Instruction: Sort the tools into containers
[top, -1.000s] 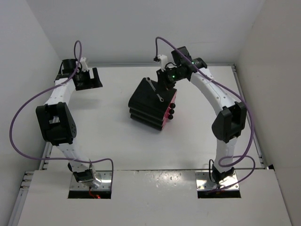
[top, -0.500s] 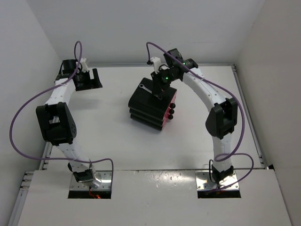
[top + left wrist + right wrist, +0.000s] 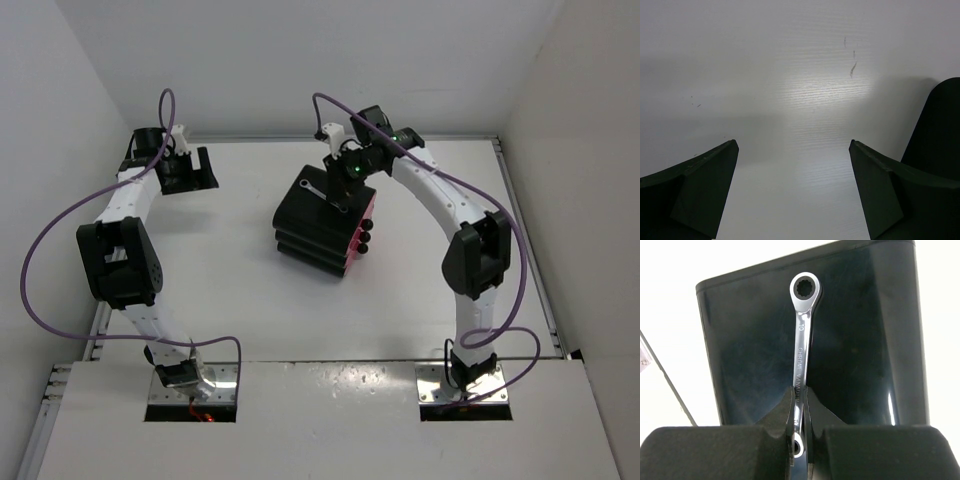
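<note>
A thin silver wrench (image 3: 802, 325) is over the top of the black cabinet (image 3: 305, 220), which has three pink drawers with black knobs (image 3: 363, 228) on its right face. My right gripper (image 3: 800, 392) is shut on the wrench's shaft near its lower ring end. I cannot tell if the wrench still touches the cabinet top (image 3: 750, 340). In the top view the right gripper (image 3: 345, 182) is over the cabinet's far edge, with the wrench (image 3: 318, 192) sticking out to the left. My left gripper (image 3: 190, 170) is open and empty over bare table (image 3: 790, 100) at the far left. The other tools are out of view.
White walls close in the table at the back and on both sides. A rail (image 3: 525, 240) runs along the table's right edge. The cabinet stands in the middle of the table, turned at an angle.
My right gripper has moved left over the cabinet top and is now shut on the wrench, which has turned from its earlier lie. The left arm has not moved.
</note>
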{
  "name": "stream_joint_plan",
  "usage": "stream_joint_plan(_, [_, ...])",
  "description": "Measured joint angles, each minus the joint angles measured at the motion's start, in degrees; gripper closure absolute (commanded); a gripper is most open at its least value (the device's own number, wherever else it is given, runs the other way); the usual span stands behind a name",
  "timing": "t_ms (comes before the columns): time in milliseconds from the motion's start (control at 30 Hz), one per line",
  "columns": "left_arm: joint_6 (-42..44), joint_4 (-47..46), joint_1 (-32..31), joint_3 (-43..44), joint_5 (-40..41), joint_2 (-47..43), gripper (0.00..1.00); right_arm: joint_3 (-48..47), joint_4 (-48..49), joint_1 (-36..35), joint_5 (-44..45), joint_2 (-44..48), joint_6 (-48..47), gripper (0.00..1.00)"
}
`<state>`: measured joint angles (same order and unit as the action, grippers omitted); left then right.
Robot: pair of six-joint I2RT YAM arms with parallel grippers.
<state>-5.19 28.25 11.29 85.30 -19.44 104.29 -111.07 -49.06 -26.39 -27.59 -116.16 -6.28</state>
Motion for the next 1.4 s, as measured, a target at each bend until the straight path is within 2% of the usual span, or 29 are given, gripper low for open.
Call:
stream_joint_plan(100, [0.00,-0.02,0.00,0.00,-0.09,0.00,0.00,1.27,-0.35,0.00,0.48,1.09,-0.22,0.97])
stream_joint_plan(233, [0.00,-0.04,0.00,0.00,-0.26,0.00,0.00,1.64,-0.68,0.00,0.63,1.46,-0.33,0.83])
stream_joint_plan(267, [0.00,-0.02,0.00,0.00,-0.31,0.00,0.00,1.66,-0.72,0.00,0.63,1.51,-0.39,0.71])
stream_joint_plan(367, [0.00,-0.04,0.00,0.00,-0.44,0.00,0.00,1.77,-0.83,-0.02,1.51,2.19,-0.72,0.53])
stream_joint_plan(567, [0.00,-0.11,0.00,-0.24,-0.50,0.00,0.00,1.31,-1.81,-0.07,3.61,2.84,-1.01,0.51])
stream_joint_plan(767, [0.02,-0.09,0.00,-1.51,-0.52,0.00,0.00,-1.60,-0.15,0.15,1.88,5.73,1.40,0.51])
stream_joint_plan(800, [0.02,-0.09,0.00,-1.73,-0.50,-0.02,0.00,-1.55,1.20,0.31,1.55,7.48,2.14,0.42])
stream_joint_plan(900, [0.50,-0.07,-0.13,-2.84,-0.74,-0.61,0.00,0.87,7.72,0.52,2.25,15.61,4.37,0.31])
stream_joint_plan(1067, [3.91,0.46,-1.77,-5.05,-2.21,-3.96,0.00,2.84,10.84,2.62,7.21,26.23,4.37,0.27])
stream_joint_plan(1200, [6.19,0.83,-3.28,-9.73,-3.54,-9.79,0.00,14.12,11.91,10.29,9.66,29.99,4.13,0.25])
stream_joint_plan(1400, [7.54,1.14,-2.38,-16.46,-4.66,-16.92,0.00,36.70,10.99,26.38,11.50,27.93,4.37,0.24])
